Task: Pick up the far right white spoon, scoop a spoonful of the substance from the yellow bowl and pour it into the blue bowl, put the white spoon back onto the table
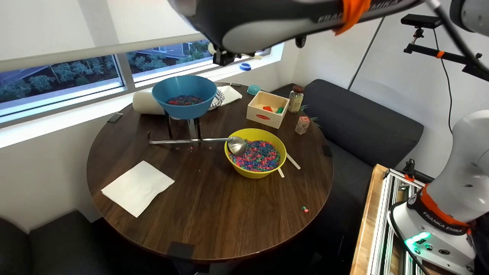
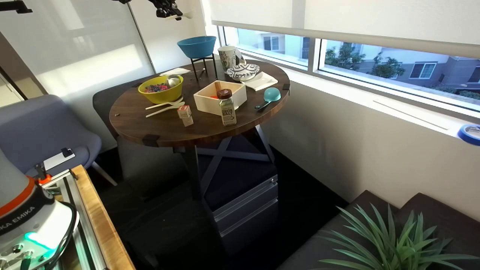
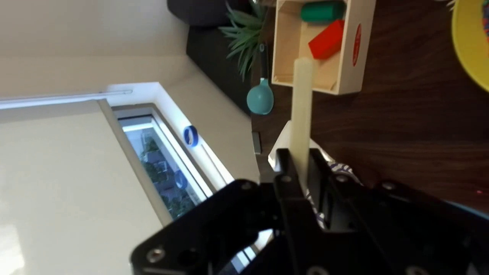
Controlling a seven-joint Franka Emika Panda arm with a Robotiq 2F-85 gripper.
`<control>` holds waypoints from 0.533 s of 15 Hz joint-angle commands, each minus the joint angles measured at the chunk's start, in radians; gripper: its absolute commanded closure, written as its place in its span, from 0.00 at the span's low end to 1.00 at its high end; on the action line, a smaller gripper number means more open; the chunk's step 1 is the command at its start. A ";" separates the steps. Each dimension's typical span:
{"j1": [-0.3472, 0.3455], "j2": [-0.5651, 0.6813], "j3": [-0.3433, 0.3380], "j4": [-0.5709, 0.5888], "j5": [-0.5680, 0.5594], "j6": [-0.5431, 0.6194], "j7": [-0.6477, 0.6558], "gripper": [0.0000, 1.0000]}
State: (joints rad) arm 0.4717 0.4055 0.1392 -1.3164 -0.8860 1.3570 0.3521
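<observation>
Black tool [image 3: 299, 156], low in the wrist view, squeezes the white spoon [image 3: 301, 107]. In an exterior view, coloured bits [image 1: 263, 157] sit in the yellow bowl [image 1: 253, 174], middle, and the blue bowl [image 1: 187, 112], upper left.

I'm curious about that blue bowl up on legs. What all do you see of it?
The blue bowl is round and open, wide at the rim, with smooth sides sloping in toward the base; it looks like plastic. It sits upright on a stand with thin legs, raised above the brown wooden table. Tiny reddish and dark pieces lie in its bottom. The stand and those pieces are all I can see touching it.
</observation>
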 commanded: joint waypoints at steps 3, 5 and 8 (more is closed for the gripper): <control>-0.118 -0.190 0.003 -0.146 0.313 0.013 -0.036 0.97; -0.168 -0.265 -0.007 -0.246 0.435 0.076 -0.013 0.97; -0.243 -0.358 -0.005 -0.390 0.595 0.187 -0.015 0.97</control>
State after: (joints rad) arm 0.2885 0.1698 0.1327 -1.5151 -0.4302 1.4261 0.3201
